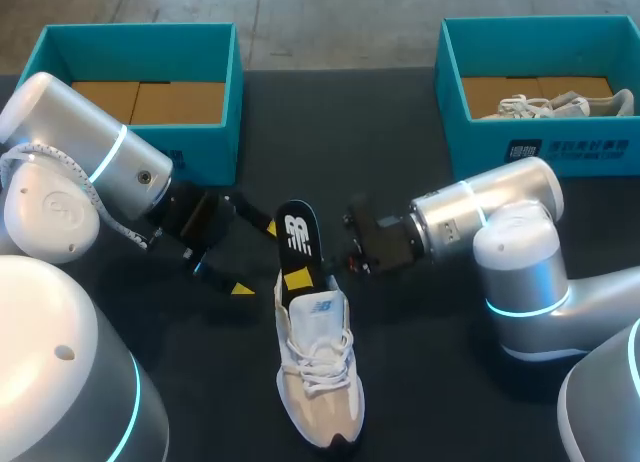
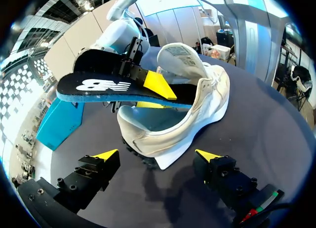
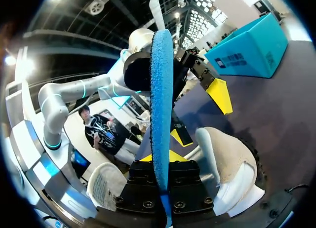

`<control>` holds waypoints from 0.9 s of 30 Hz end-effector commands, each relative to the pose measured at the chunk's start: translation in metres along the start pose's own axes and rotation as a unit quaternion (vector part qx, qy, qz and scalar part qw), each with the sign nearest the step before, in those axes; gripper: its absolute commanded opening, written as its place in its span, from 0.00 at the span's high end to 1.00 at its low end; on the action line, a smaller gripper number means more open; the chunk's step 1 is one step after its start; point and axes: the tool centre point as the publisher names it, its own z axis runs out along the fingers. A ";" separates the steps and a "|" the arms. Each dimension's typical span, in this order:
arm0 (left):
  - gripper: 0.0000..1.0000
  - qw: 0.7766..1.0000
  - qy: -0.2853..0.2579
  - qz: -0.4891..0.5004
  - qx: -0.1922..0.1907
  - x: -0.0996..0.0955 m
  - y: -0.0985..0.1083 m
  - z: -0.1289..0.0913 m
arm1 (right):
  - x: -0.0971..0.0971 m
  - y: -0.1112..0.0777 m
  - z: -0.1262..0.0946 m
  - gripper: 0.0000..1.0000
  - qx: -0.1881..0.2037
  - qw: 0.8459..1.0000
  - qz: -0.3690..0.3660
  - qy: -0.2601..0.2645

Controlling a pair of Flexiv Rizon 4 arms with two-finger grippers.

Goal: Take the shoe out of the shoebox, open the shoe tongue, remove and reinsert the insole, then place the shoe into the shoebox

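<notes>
A white shoe (image 1: 318, 372) lies on the dark table, its heel towards the boxes. A black insole (image 1: 297, 237) with a blue underside stands half out of its heel opening. My right gripper (image 1: 312, 280) is shut on the insole; in the right wrist view the insole's blue edge (image 3: 162, 104) runs straight up from between its fingers (image 3: 163, 161). My left gripper (image 1: 258, 258) is open just left of the shoe's heel. In the left wrist view the shoe (image 2: 197, 114) and insole (image 2: 98, 87) lie just ahead of its spread tips (image 2: 157, 156), and the tips touch neither.
A teal shoebox (image 1: 215, 142) stands open at the back left, with only cardboard showing inside. A second teal box (image 1: 545, 147) at the back right holds another white shoe (image 1: 560, 105). Both arms crowd the middle of the table.
</notes>
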 end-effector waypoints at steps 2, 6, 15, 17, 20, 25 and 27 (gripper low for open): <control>0.00 1.000 0.001 0.000 -0.002 0.000 -0.001 0.000 | 0.001 -0.010 0.003 1.00 -0.007 1.000 0.007 0.000; 0.00 1.000 0.001 0.000 -0.002 0.000 -0.001 0.000 | 0.002 -0.015 0.006 1.00 -0.003 1.000 0.019 0.003; 0.00 1.000 0.001 0.000 -0.002 0.000 -0.001 0.000 | 0.008 -0.026 0.008 1.00 0.003 0.999 0.035 0.007; 0.00 1.000 0.001 0.000 -0.002 0.000 -0.001 0.000 | 0.009 -0.026 0.008 1.00 0.003 0.999 0.034 0.007; 0.00 1.000 0.001 0.000 -0.002 0.000 -0.001 0.000 | 0.010 -0.023 0.006 0.98 -0.001 1.000 0.017 0.007; 0.00 1.000 0.001 0.000 -0.002 0.000 -0.001 0.000 | 0.012 -0.017 0.005 0.75 0.000 1.000 0.003 0.007; 0.00 1.000 0.001 0.000 -0.002 0.000 -0.001 0.000 | 0.012 -0.015 0.005 0.75 0.000 1.000 0.001 0.007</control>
